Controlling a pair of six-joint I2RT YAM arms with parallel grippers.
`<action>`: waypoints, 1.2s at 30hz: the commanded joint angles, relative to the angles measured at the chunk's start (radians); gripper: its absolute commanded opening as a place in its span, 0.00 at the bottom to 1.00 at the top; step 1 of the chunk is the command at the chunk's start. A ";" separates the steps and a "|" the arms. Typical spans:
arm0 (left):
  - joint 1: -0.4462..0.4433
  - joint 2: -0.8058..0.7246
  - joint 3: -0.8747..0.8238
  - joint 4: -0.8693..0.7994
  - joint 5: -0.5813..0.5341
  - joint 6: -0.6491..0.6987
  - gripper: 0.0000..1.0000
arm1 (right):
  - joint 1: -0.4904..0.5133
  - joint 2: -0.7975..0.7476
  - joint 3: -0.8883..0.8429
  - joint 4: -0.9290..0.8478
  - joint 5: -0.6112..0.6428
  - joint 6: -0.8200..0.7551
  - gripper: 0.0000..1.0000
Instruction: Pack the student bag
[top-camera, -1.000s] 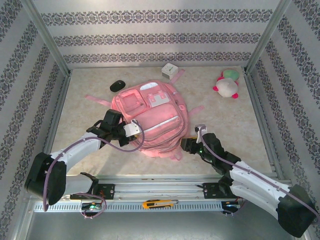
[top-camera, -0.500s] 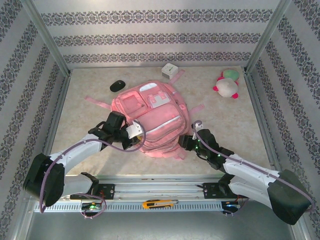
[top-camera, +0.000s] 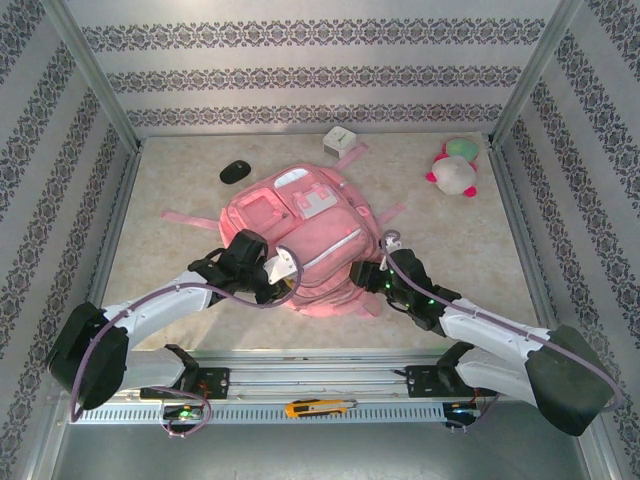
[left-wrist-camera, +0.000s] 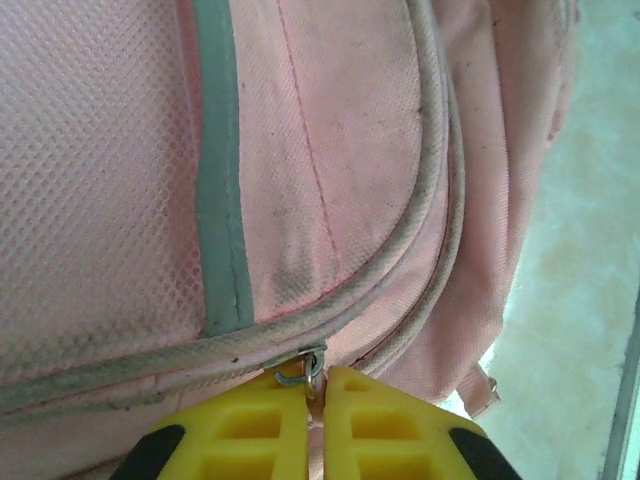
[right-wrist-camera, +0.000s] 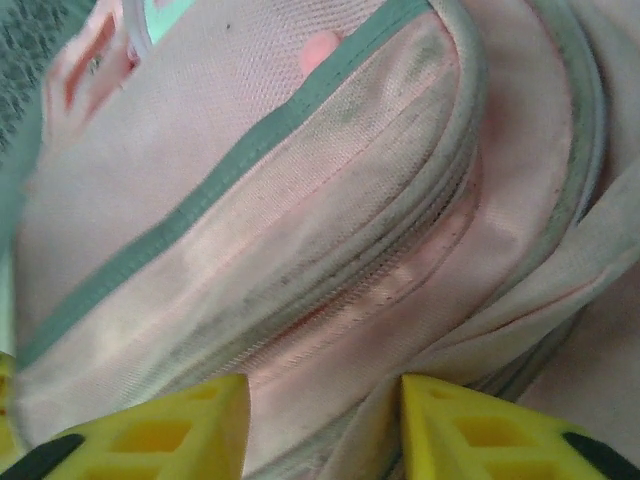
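Observation:
The student bag (top-camera: 300, 215), a large pink backpack with pale trim, lies flat in the middle of the table. My left gripper (top-camera: 283, 268) is at its near left edge. In the left wrist view the yellow fingers (left-wrist-camera: 250, 430) are shut on the metal zipper pull (left-wrist-camera: 310, 368) of the bag's (left-wrist-camera: 330, 180) main seam. My right gripper (top-camera: 362, 275) presses against the bag's near right side. In the right wrist view its jaws (right-wrist-camera: 322, 392) stand apart, with a fold of pink bag fabric (right-wrist-camera: 300, 230) and a closed zipper line in the gap.
A black mouse (top-camera: 235, 172) lies behind the bag on the left, with a small white box (top-camera: 340, 139) at the back centre. A pink-white-green plush toy (top-camera: 453, 170) sits at the back right. An orange utility knife (top-camera: 318, 408) rests on the front rail. Patterned walls close in three sides.
The left gripper has slid right along the bag's near edge and pinched tighter. The right gripper has moved left onto the bag. The bag's near end has bunched up slightly.

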 joint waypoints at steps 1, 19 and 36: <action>-0.018 0.007 0.042 0.013 -0.061 -0.098 0.05 | 0.026 -0.036 0.085 -0.019 -0.120 0.179 0.54; -0.018 -0.016 0.025 0.055 -0.082 -0.189 0.00 | 0.109 -0.392 0.155 -0.439 -0.046 0.382 0.55; -0.018 -0.044 0.016 0.064 -0.072 -0.227 0.00 | 0.209 0.039 0.090 0.112 -0.017 0.600 0.50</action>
